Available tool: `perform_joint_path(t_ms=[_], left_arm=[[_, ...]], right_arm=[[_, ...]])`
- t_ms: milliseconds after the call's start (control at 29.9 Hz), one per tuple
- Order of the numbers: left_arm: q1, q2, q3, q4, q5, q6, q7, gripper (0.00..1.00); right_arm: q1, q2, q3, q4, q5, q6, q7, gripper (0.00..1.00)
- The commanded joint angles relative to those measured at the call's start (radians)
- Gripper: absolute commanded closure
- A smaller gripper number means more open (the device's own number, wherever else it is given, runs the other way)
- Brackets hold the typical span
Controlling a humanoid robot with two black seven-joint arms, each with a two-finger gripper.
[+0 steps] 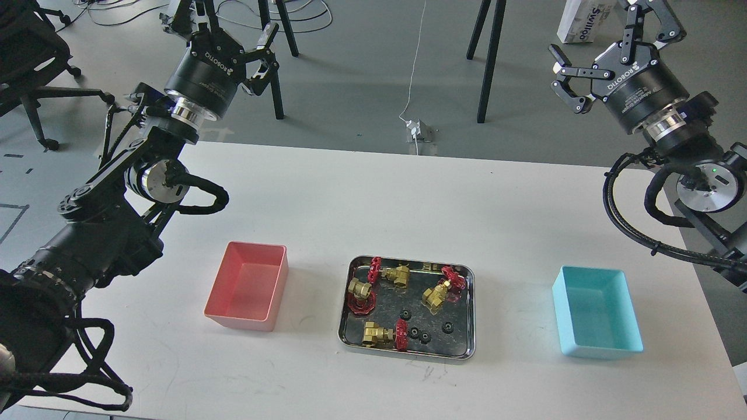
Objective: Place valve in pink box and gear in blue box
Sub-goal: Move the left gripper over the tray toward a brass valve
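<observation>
A shiny steel tray (461, 309) sits mid-table toward the front. In it lie several brass valves with red handwheels, such as one valve (436, 294) at its right and another (379, 334) at its front. Several tiny black gears (413, 332) lie in the tray's front half. The pink box (239, 321) stands empty to the tray's left, and the blue box (601, 350) stands empty to its right. My left gripper (220, 26) hangs open high above the table's far left. My right gripper (598, 32) is open high at the far right. Neither holds anything.
The white table (373, 198) ends at its far edge near the upper third of the view. Beyond it on the grey floor are black stand legs (487, 58), a power strip (417, 129), an office chair (35, 70) and a cardboard box (583, 20).
</observation>
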Motion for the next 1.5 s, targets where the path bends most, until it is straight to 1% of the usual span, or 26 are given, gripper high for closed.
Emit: perform_joint_path(t_ms=[0, 200, 267, 334, 401, 468, 568, 635, 735, 902, 969, 1069, 1102, 1136, 1169, 1236, 1269, 1303, 1336, 1370, 1470], left_arm=[[0.002, -0.003, 0.000, 0.000, 0.000, 0.000, 0.000, 0.00], [0.004, 0.012, -0.011, 0.014, -0.026, 0.000, 0.000, 0.00], [0.045, 0.011, -0.016, 0.040, -0.045, 0.000, 0.000, 0.00], [0.053, -0.003, -0.020, 0.054, -0.049, 0.000, 0.000, 0.00], [0.050, -0.037, -0.029, 0.031, -0.049, 0.000, 0.000, 0.00], [0.053, -0.052, -0.078, -0.033, -0.051, 0.000, 0.000, 0.00], [0.055, -0.022, -0.138, -0.125, -0.043, 0.000, 0.000, 0.00], [0.047, 0.026, -0.115, -0.170, -0.036, 0.000, 0.000, 0.00], [0.001, 0.113, 0.030, -0.218, -0.034, 0.000, 0.000, 0.00], [-0.190, 0.285, 0.322, -0.351, 0.056, 0.000, 0.000, 0.00], [-0.302, 0.331, 0.452, -0.405, 0.137, 0.000, 0.000, 0.00], [-0.497, 0.350, 0.736, -0.472, 0.286, 0.000, 0.000, 0.00], [-0.566, 0.348, 0.850, -0.501, 0.346, 0.000, 0.000, 0.00], [-0.623, 0.342, 0.940, -0.527, 0.398, 0.000, 0.000, 0.00], [-0.674, 0.338, 1.029, -0.553, 0.462, 0.000, 0.000, 0.00], [-0.746, 0.315, 1.156, -0.603, 0.587, 0.000, 0.000, 0.00], [-0.770, 0.298, 1.209, -0.620, 0.653, 0.000, 0.000, 0.00], [-0.790, 0.284, 1.256, -0.627, 0.725, 0.000, 0.000, 0.00], [-0.803, 0.273, 1.293, -0.630, 0.788, 0.004, 0.000, 0.00], [-0.812, 0.264, 1.325, -0.632, 0.849, 0.040, 0.000, 0.00], [-0.821, 0.226, 1.407, -0.634, 0.990, 0.223, 0.000, 0.01]], right_arm=[[-0.001, 0.005, 0.002, -0.001, 0.000, 0.000, 0.000, 0.00], [0.001, 0.010, 0.039, -0.001, 0.009, 0.000, 0.000, 0.00], [0.008, 0.012, 0.063, -0.001, 0.009, 0.000, 0.000, 0.00], [0.013, 0.006, 0.085, 0.007, 0.013, 0.000, 0.003, 0.00], [0.019, -0.005, 0.125, 0.009, 0.029, -0.024, 0.003, 0.00], [0.024, -0.024, 0.148, 0.001, 0.066, -0.057, 0.000, 0.00], [0.056, -0.089, 0.149, -0.002, 0.095, -0.110, -0.002, 0.00], [0.059, -0.129, 0.154, -0.001, 0.097, -0.136, -0.003, 0.00], [0.059, -0.166, 0.162, -0.001, 0.097, -0.156, -0.002, 0.00], [0.061, -0.189, 0.151, 0.010, 0.097, -0.231, -0.005, 0.00], [0.062, -0.186, 0.149, 0.012, 0.097, -0.236, -0.006, 0.00], [0.084, -0.180, 0.151, 0.001, 0.095, -0.251, -0.008, 0.00], [0.103, -0.177, 0.149, -0.002, 0.095, -0.263, -0.014, 0.00], [0.123, -0.174, 0.148, -0.004, 0.094, -0.274, -0.031, 0.00], [0.149, -0.160, 0.139, -0.004, 0.088, -0.283, -0.069, 0.00], [0.205, -0.120, 0.091, -0.004, 0.089, -0.289, -0.162, 0.00], [0.243, -0.104, 0.064, -0.007, 0.089, -0.294, -0.198, 0.00], [0.281, -0.090, 0.035, -0.017, 0.089, -0.294, -0.219, 0.00], [0.306, -0.077, 0.009, -0.034, 0.092, -0.294, -0.224, 0.00], [0.323, -0.062, -0.010, -0.050, 0.094, -0.294, -0.224, 0.00], [0.341, -0.002, -0.024, -0.090, 0.094, -0.295, -0.226, 0.00]])
